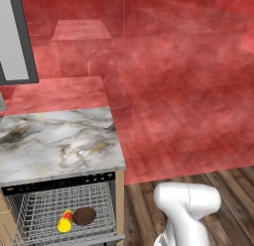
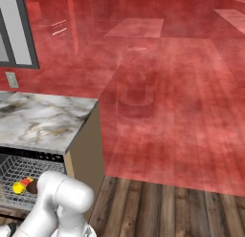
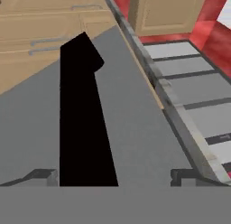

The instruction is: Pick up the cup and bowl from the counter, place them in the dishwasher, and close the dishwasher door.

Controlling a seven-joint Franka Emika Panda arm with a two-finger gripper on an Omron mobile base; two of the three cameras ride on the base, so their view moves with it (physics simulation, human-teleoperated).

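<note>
A rendered kitchen: marble counter [image 1: 54, 141], built-in dishwasher [image 1: 62, 217] below, wooden drawers [image 3: 40, 33].

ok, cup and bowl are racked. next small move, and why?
Probably push the door up toward shut. The cup and bowl already lie in the rack, and the open gripper sits close against the grey panel, straddling its dark handle.

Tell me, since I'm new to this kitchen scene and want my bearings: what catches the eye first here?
The bright yellow cup lying beside the dark brown bowl in the silver wire rack of the open dishwasher, just below the veined marble counter. A glossy red wall stands behind the counter. In the hand view, the open end effector hovers close over the grey dishwasher door and its dark handle bar.
</note>
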